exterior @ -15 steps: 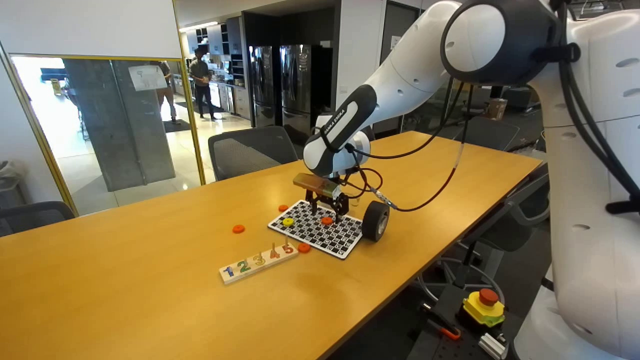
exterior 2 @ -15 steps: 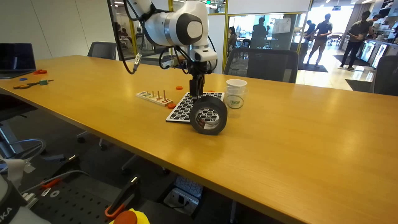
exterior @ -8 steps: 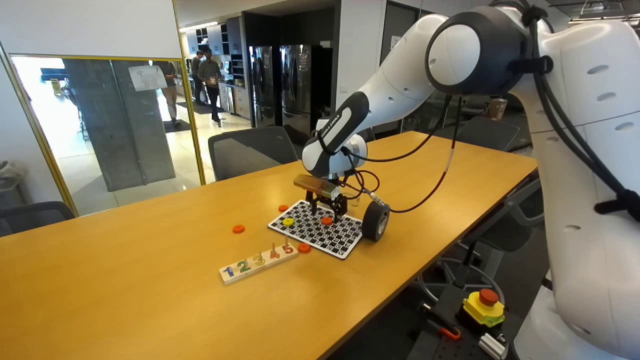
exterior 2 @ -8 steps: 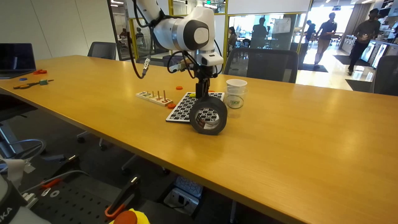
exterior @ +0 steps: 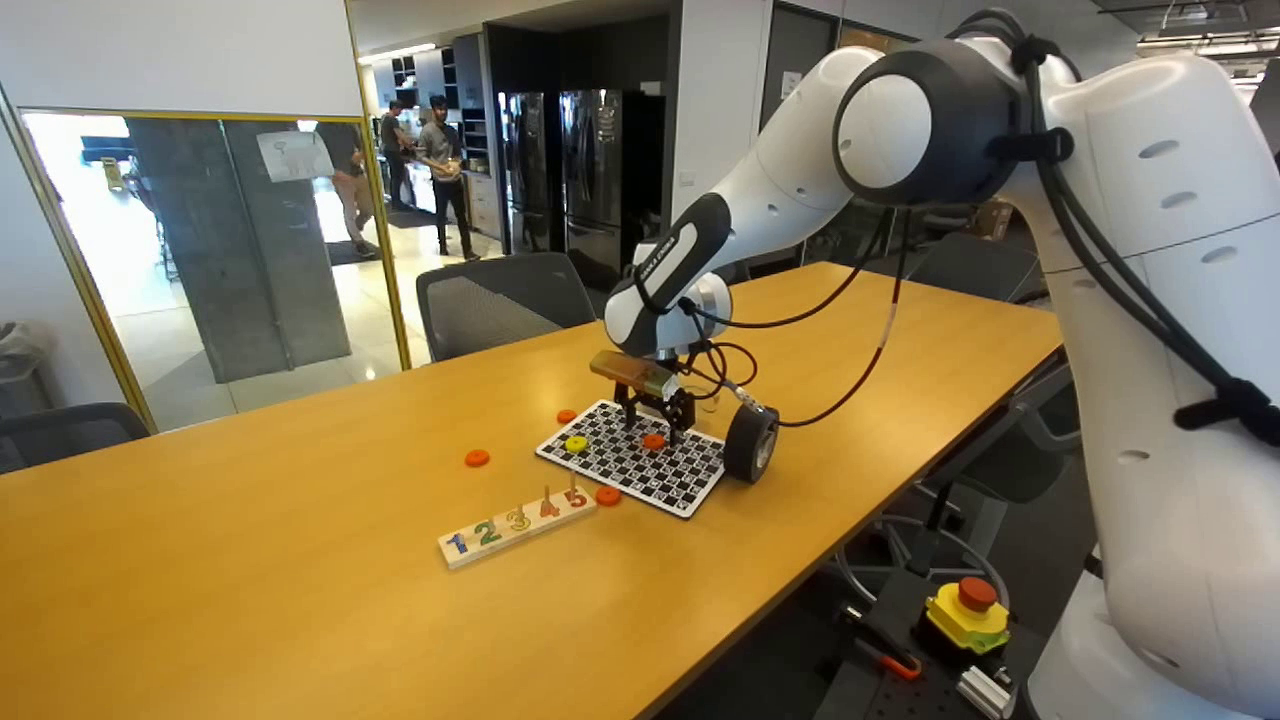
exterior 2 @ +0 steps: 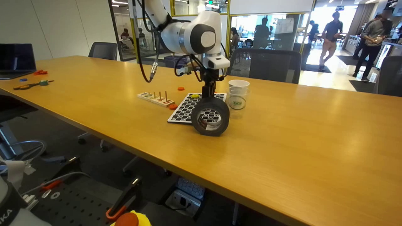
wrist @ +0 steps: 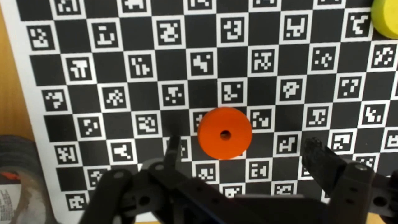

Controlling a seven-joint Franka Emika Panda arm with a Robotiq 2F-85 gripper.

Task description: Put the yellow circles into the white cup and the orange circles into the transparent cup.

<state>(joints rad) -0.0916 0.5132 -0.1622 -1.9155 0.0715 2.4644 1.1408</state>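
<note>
My gripper (wrist: 243, 141) is open above the checkered board, its fingertips apart on either side of an orange circle (wrist: 225, 133) that lies flat there, nearer one finger (wrist: 173, 151) and touched by neither. A yellow circle (exterior: 576, 444) rests on the same board, cut by the corner of the wrist view. More orange circles lie off the board: by its far edge (exterior: 566, 416), out on the table (exterior: 477, 457) and near the peg strip (exterior: 608, 495). In an exterior view the transparent cup (exterior 2: 237, 103) stands beside the board, overlapping the white cup (exterior 2: 239, 83); whether they are nested I cannot tell.
A roll of black tape (exterior 2: 210, 116) stands on edge against the board (exterior: 640, 470), close to the gripper. A wooden number strip with upright pegs (exterior: 518, 526) lies in front. Scissors (exterior 2: 29, 86) and a laptop (exterior 2: 17, 61) sit at the table's far end.
The gripper has shifted slightly over the board, to the right in an exterior view, uncovering the yellow circle there. The upper arm has swung along. Jaws stayed open; circles and cups have not moved.
</note>
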